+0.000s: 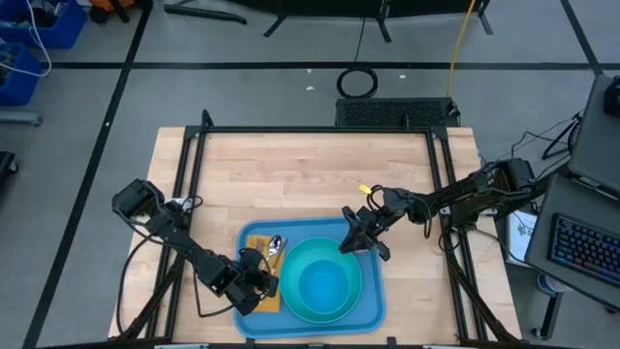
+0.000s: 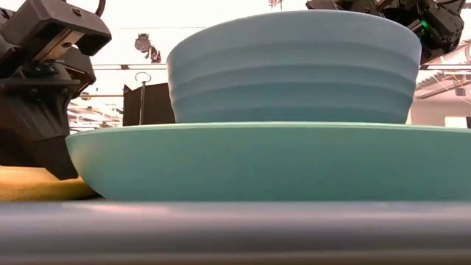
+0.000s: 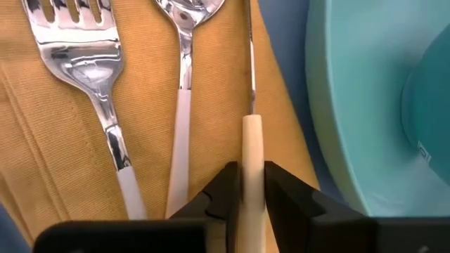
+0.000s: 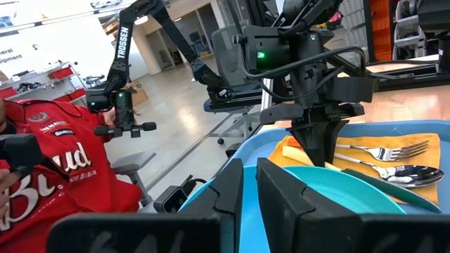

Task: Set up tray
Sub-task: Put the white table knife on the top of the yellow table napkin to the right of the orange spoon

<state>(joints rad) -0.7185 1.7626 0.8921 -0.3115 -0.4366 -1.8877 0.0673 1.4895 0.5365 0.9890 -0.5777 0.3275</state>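
Note:
The blue tray [image 1: 373, 312] lies at the table's near edge. On it stand a turquoise plate [image 1: 294, 291] with a light blue bowl [image 2: 294, 66] in it. Left of the plate lies a yellow napkin [image 3: 56, 161] bearing a fork [image 3: 84, 49] and a spoon [image 3: 184, 84]. My left gripper [image 1: 260, 288] is low over the napkin's near part, part open around a knife [image 3: 251, 105]. My right gripper [image 1: 351, 244] is well above the plate's far right rim, its fingers nearly together. My left gripper has the knife's cream handle [image 3: 252, 137] between its two fingers, which lie along the knife. The blade [image 3: 250, 49] points toward the table's far edge, beside the spoon, down at the napkin. My right gripper holds nothing. It points nearly level from the far right.
Bare wooden table [image 1: 310, 174] stretches beyond the tray toward the far edge, with a small yellow thing [image 1: 365, 189] on it. A dark metal frame [image 1: 194, 174] runs along the table's sides. A person in a red shirt [image 4: 63, 176] sits off to the table's left.

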